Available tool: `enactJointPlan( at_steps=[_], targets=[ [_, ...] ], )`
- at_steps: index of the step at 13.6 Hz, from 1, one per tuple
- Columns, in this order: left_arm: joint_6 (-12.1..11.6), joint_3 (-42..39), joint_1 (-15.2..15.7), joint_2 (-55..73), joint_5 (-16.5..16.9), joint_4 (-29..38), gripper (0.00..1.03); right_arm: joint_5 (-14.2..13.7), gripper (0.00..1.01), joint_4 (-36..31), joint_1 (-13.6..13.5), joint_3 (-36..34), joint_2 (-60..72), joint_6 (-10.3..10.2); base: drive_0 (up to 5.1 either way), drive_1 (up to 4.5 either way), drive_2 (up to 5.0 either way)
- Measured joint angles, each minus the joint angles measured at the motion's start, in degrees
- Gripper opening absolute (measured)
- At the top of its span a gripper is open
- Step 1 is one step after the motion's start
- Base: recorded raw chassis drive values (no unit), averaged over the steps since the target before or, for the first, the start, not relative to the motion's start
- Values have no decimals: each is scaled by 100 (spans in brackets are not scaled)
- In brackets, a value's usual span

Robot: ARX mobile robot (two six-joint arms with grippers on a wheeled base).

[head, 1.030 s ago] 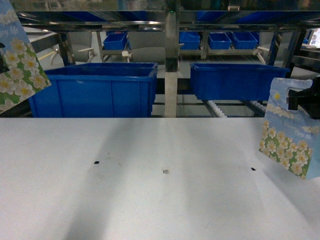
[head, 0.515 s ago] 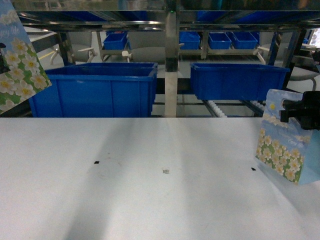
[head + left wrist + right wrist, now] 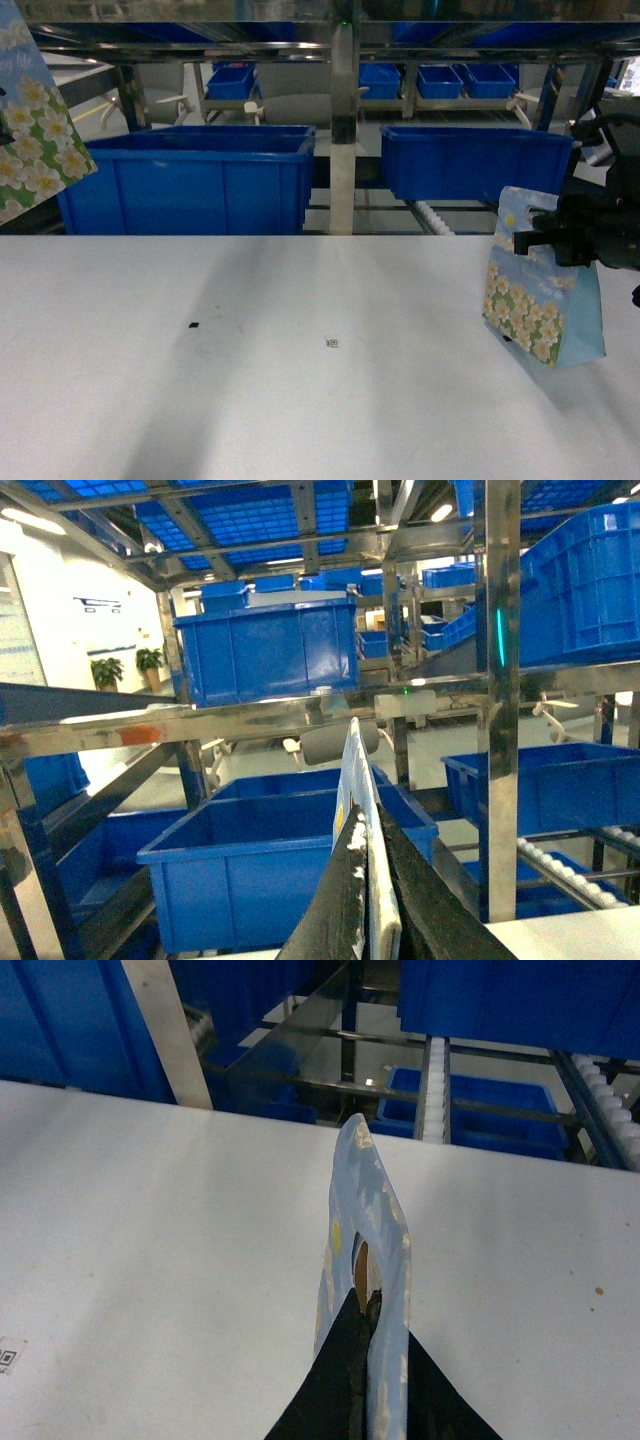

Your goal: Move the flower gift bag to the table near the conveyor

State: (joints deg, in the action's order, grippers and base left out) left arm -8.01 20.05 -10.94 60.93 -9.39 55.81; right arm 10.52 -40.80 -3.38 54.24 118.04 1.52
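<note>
Right jaws on flower bag (image 3: pixel 540 300) (lettering unreadable)

Two flower gift bags, one far left (image 3: pixel 35 125), one right (image 3: pixel 540 295), two large blue bins, left (image 3: pixel 190 178) and right (image 3: pixel 470 160), four small blue bins far behind, three dark specks on one white table (image 3: pixel 300 400)

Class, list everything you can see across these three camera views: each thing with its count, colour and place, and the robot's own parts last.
Gift bags: 2, light blue with white flowers; one over the table's right side, one at far left.
Table: 1, white, foreground.
Large bins: 2, blue; left and right behind the table.
Small bins: several, blue, far back.
Conveyor: steel frame, white rollers.
Right gripper: black, shut on the right bag.
Left gripper: black, shut on the left bag.
</note>
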Motion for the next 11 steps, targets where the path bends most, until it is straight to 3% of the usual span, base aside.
enactJointPlan(
  at_steps=[3,7,11],
  targets=[
    [2,0,0,0,0,-2,2,39,2,-225,7,-79,153,-4,0,0,0],
    [0,0,0,0,2,0,2,-236,2,-828,-160,-713,28,-339,0,0,0],
    [0,0,0,0,0,-2,2,-407,2,-1360,-337,-1419,-160,-516,0,0,0]
  ],
)
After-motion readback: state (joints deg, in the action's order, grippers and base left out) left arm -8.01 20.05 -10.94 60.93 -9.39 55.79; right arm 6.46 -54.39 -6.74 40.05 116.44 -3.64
